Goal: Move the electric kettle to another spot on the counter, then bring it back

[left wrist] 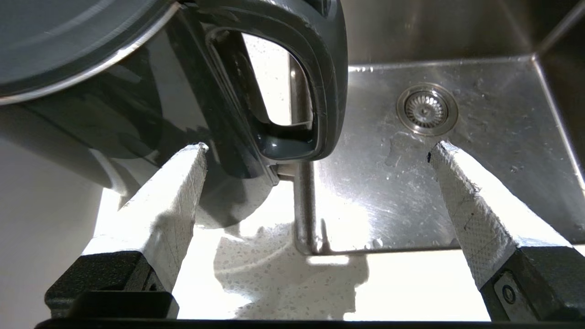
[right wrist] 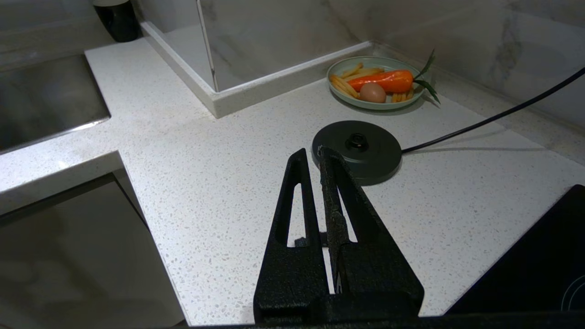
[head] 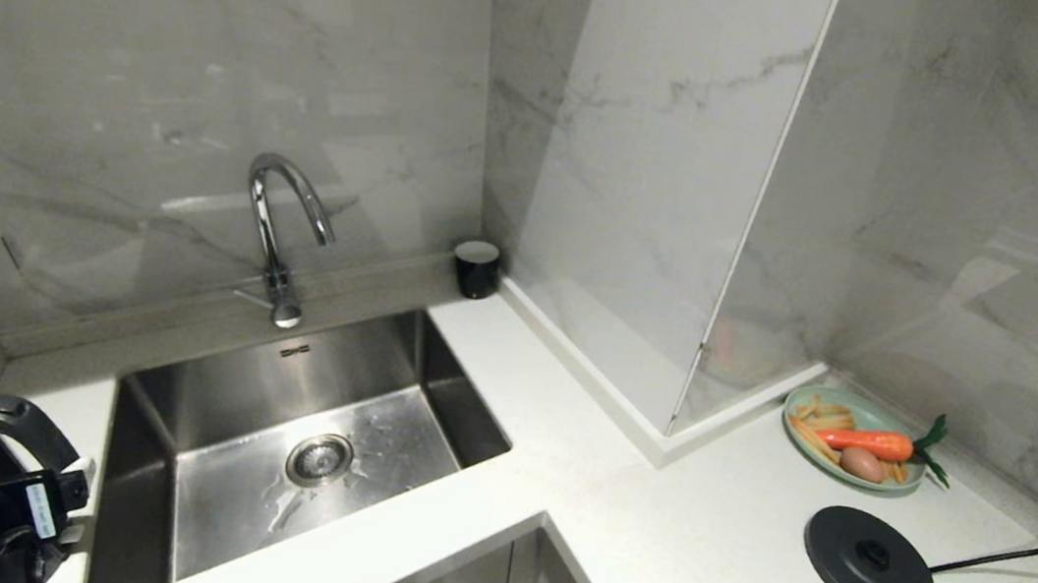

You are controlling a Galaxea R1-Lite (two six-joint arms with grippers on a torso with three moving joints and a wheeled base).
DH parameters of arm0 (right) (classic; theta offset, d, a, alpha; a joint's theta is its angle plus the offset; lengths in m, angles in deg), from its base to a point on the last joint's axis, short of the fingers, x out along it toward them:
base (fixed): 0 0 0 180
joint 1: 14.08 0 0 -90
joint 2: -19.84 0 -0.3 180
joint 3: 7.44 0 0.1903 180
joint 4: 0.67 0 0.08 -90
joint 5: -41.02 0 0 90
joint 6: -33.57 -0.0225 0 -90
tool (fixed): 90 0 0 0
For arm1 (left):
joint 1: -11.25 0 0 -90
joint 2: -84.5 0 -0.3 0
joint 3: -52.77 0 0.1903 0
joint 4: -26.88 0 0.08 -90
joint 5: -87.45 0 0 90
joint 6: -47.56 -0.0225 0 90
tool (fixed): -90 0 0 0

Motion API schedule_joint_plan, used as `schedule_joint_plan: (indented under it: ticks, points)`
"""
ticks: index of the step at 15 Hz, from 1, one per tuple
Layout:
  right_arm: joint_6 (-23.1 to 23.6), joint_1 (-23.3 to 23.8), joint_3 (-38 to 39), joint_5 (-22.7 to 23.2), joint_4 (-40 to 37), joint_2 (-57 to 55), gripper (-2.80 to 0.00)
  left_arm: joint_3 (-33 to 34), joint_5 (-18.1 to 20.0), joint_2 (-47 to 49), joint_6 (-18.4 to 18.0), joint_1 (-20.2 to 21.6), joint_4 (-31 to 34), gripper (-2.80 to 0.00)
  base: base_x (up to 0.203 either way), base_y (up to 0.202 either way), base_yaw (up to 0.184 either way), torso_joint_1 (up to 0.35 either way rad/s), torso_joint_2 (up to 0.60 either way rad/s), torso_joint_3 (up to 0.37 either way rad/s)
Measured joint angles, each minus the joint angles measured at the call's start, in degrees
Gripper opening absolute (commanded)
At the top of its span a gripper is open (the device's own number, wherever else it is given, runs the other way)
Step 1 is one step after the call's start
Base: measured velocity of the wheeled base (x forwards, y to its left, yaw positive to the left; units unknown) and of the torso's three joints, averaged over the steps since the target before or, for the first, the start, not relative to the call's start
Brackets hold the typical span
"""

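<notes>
Kettle (left wrist: 151,91) stands on the counter (left wrist: 274,274) left of the sink (left wrist: 457,183), probably its temporary spot; left gripper (left wrist: 315,151), fingers wide apart and empty, faces the handle (left wrist: 327,82) at twelve o'clock.

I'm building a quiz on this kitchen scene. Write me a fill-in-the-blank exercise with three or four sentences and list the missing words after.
1. The electric kettle stands on the counter beside the ____.
2. The left claw is wide ____, with the kettle's handle in front of it.
3. The round base disc carries ____ on top.
4. On the green plate the egg lies next to an orange ____.

Missing words: sink; open; nothing; carrot
</notes>
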Motion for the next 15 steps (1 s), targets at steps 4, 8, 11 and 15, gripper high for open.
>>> schedule_joint_plan:
  ticks: [4,8,11,15]
  points:
    - [0.02,0.00,0.00,0.00,0.00,0.00,-2.80,0.00,0.06,-3.41,-0.06,-0.55,2.11,0.00,0.001,-0.004,0.017,0.001,0.00,0.001]
    - [0.02,0.01,0.00,0.01,0.02,0.00,-2.80,0.00,0.10,-4.18,-0.20,-0.66,2.13,0.00,0.001,-0.009,0.159,0.001,0.01,0.002]
    - [0.02,0.07,0.00,0.02,0.03,0.00,-2.80,-0.01,1.47,-4.52,-0.35,-1.02,1.68,0.00,-0.002,-0.010,0.164,-0.002,0.01,0.005]
    - [0.00,0.00,0.00,0.01,0.05,0.00,-2.80,0.00,1.04,-4.90,-0.06,-1.50,2.24,0.00,-0.020,-0.026,0.125,0.001,0.01,0.006]
